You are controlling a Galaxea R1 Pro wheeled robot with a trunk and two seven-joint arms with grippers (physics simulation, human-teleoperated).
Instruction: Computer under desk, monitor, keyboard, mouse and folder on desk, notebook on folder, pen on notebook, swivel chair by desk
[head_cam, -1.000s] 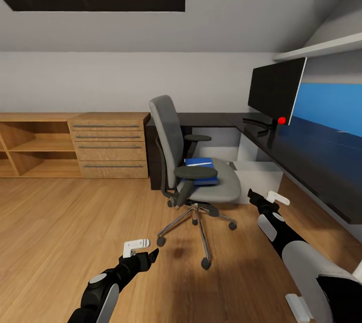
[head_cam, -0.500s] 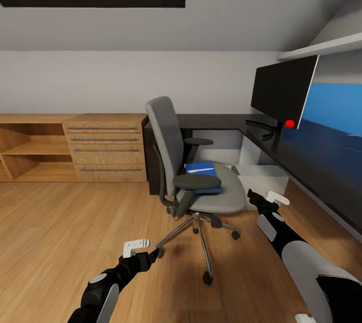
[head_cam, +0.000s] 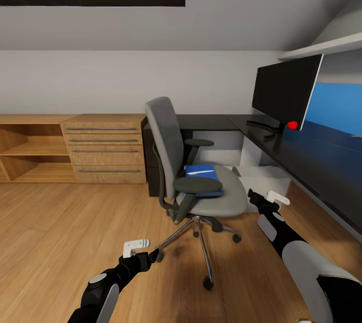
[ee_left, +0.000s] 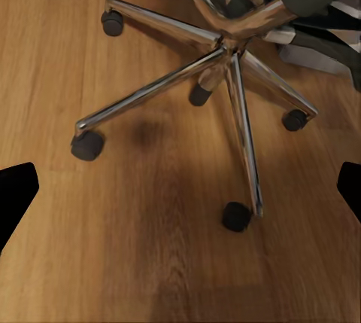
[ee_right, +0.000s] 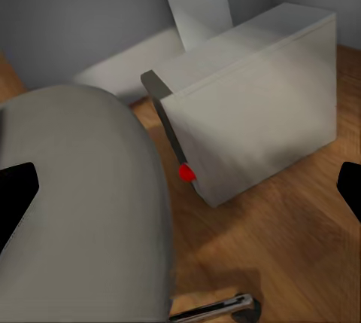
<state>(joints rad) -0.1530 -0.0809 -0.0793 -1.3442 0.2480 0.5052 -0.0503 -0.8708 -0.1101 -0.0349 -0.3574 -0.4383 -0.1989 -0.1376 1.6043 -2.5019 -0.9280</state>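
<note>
The wooden floor [head_cam: 60, 232] fills the lower half of the head view, with a low wooden cabinet [head_cam: 70, 148] of shelves and drawers along the back wall at the left. A dark desk [head_cam: 301, 154] runs from the middle of the frame down the right edge, and the monitor [head_cam: 285, 93] stands on it at the upper right. Under the desk, right of centre, sits the pale computer [head_cam: 261, 177] case on the floor; the right wrist view shows it just beside the chair's seat edge.

The grey swivel chair [head_cam: 173, 147] stands at the centre of the frame, near the desk, its chrome base and castors on the floor. On its seat lies the blue folder [head_cam: 203, 176], partly hidden behind an armrest; a thin white object lies on top of it, possibly the pen, too small to tell.

The left gripper [head_cam: 143, 250] hangs at the lower left of centre, empty, fingers spread. The right gripper [head_cam: 269, 198] sits at the right beside the seat, also spread and empty.
</note>
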